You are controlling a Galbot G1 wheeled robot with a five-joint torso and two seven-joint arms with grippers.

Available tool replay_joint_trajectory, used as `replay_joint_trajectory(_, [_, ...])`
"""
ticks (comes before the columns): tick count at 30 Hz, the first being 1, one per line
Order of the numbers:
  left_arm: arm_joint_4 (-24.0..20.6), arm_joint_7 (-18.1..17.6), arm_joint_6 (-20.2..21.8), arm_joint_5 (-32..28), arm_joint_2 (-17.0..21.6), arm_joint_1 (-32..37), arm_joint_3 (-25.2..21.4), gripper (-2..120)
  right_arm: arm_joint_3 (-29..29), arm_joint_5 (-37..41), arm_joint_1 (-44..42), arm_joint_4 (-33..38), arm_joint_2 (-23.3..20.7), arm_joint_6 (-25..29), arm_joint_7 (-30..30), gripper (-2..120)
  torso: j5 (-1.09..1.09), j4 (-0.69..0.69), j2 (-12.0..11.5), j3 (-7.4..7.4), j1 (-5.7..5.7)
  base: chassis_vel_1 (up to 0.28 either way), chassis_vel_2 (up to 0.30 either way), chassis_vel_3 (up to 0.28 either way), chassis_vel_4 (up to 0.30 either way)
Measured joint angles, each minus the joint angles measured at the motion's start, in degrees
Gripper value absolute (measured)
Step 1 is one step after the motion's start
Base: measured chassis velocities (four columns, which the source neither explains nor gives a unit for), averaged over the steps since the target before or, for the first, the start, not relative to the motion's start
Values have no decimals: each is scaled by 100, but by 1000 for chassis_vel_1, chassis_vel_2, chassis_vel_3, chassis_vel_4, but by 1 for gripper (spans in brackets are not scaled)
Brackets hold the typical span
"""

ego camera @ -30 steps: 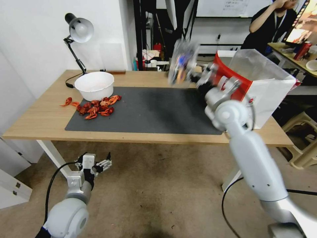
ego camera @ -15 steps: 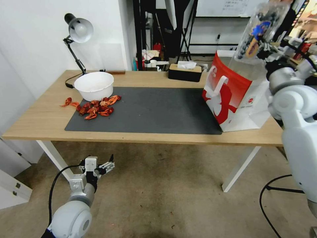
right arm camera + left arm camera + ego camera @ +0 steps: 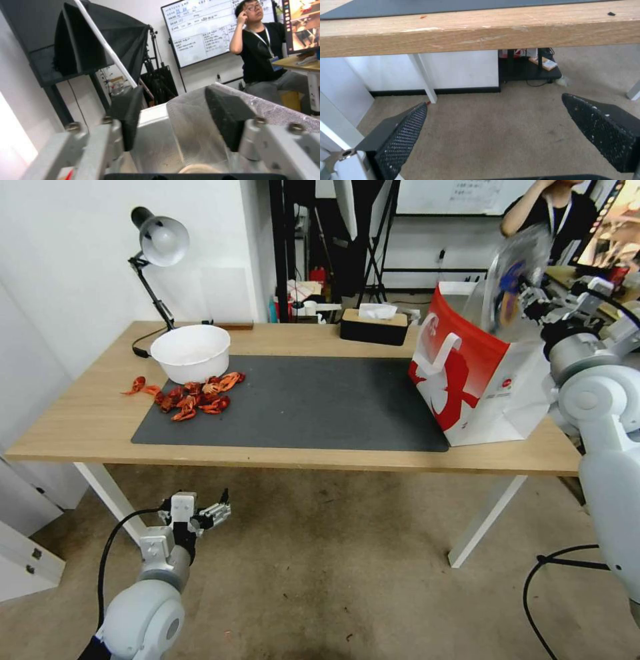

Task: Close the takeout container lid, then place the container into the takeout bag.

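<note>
The takeout container (image 3: 512, 280), clear with dark berries, shows as a blur just over the open mouth of the red-and-white takeout bag (image 3: 467, 373). I cannot tell its lid apart. My right gripper (image 3: 533, 303) is right beside it, above the bag's far right rim. In the right wrist view the right gripper (image 3: 171, 93) is open with nothing between its black pads (image 3: 228, 120), and the bag's silvery lining (image 3: 196, 135) lies beyond. My left gripper (image 3: 213, 510) hangs open below the table's front edge; in the left wrist view the left gripper (image 3: 495, 100) faces the floor.
The bag stands at the right end of a wooden table (image 3: 80, 427), partly on a dark mat (image 3: 300, 400). A white bowl (image 3: 190, 352) and red shell pieces (image 3: 193, 397) lie at the left. A black tissue box (image 3: 373, 327) and a desk lamp (image 3: 157, 247) stand at the back.
My right arm swung the container from over the table's middle to high above the bag, then let it go over the bag's mouth. The left arm stayed put.
</note>
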Motion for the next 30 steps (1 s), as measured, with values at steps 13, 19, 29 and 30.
replay_joint_trajectory(13, [28, 446, -570, -177, -54, 29, -107, 100, 336, -267, -1750, 1577, -187, 836, -1141, 98, 0, 0, 0, -1, -1, 0, 0, 0, 0])
replay_joint_trajectory(19, [220, 939, -1405, -285, -147, 40, -116, 100, 591, -1668, -3638, 2387, 359, 1467, -1620, 100, 4, -3, 0, -1, -1, 0, 0, 0, 0])
replay_joint_trajectory(29, [630, 1048, -2380, 166, -282, 57, 165, 100, 491, -3371, -5981, 1680, 1648, 3324, -2183, 100, -2, 0, 1, -1, -1, 0, 0, 0, 0])
replay_joint_trajectory(30, [667, 1048, -2428, 204, -295, 71, 180, 100, 453, -3407, -6023, 1519, 1742, 3430, -2223, 100, 0, 0, 1, -1, -1, 0, 0, 0, 0])
